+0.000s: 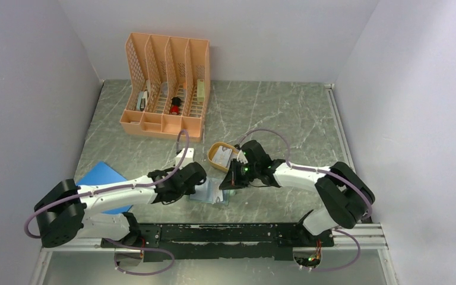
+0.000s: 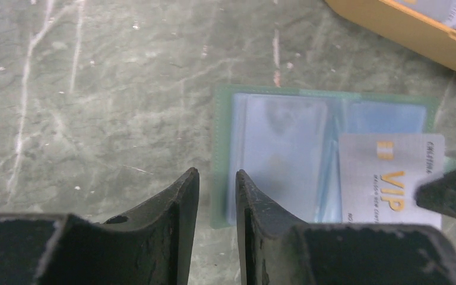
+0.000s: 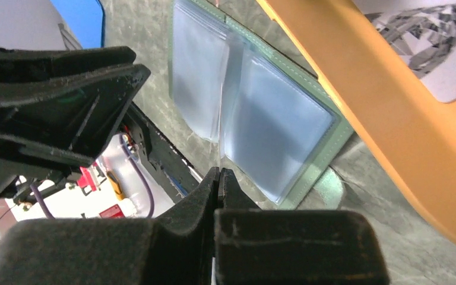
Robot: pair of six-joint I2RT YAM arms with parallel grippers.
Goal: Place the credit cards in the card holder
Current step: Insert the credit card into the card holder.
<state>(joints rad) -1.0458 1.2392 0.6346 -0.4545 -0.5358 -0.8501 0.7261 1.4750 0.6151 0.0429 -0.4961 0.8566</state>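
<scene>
Card (image 2: 386, 178) marked VIP sits pinched by one edge in the right gripper (image 3: 218, 178), whose jaws press together. From that wrist the card is hard to make out. It hangs over the right page of the holder (image 2: 285, 142), which lies open on the table (image 2: 95, 89). The left gripper (image 2: 217, 184) has its jaws narrowly parted astride the holder's left edge; contact is unclear. Beyond, the tray (image 2: 404, 29) is cut off, with a second card (image 3: 433, 35) in it.
</scene>
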